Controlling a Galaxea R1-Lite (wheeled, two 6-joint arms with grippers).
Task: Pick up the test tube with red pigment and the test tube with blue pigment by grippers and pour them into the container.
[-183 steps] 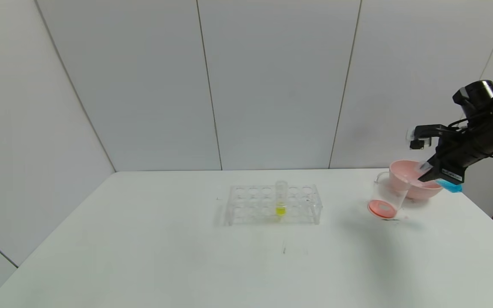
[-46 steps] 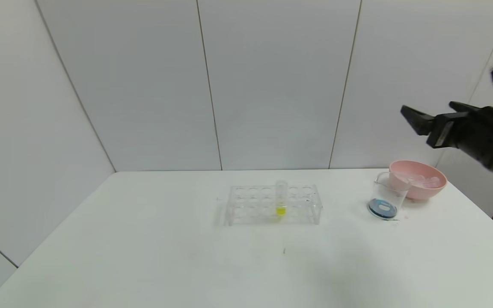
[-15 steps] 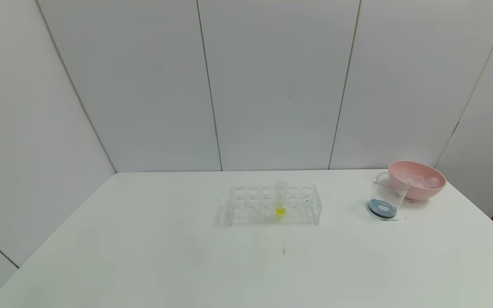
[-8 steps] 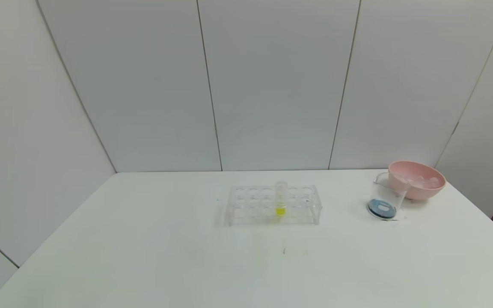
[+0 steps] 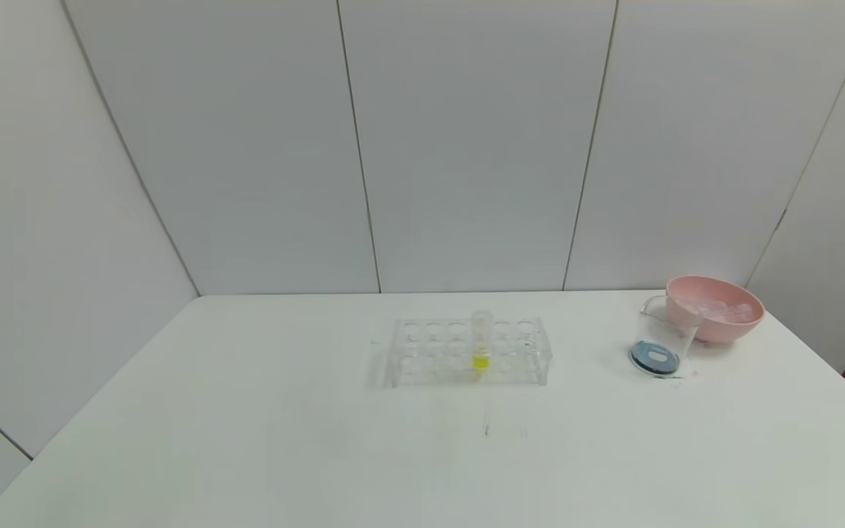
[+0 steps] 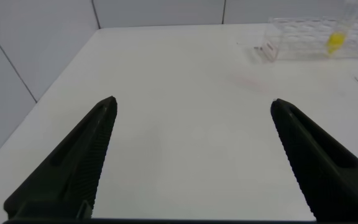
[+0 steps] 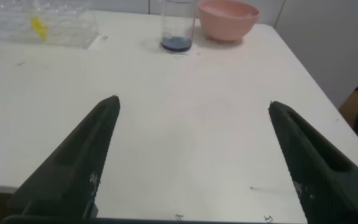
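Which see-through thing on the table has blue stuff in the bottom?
The container, the clear beaker beside the pink bowl. The tube rack is clear too, but it holds a tube with yellow liquid.

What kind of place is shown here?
Probably a staged lab-style test bench: a clear tube rack holding a yellow-liquid tube, a beaker with dark blue liquid, on a plain white table with bare panel walls.

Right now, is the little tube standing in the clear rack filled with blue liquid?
No, the tube upright in the rack holds yellow liquid.
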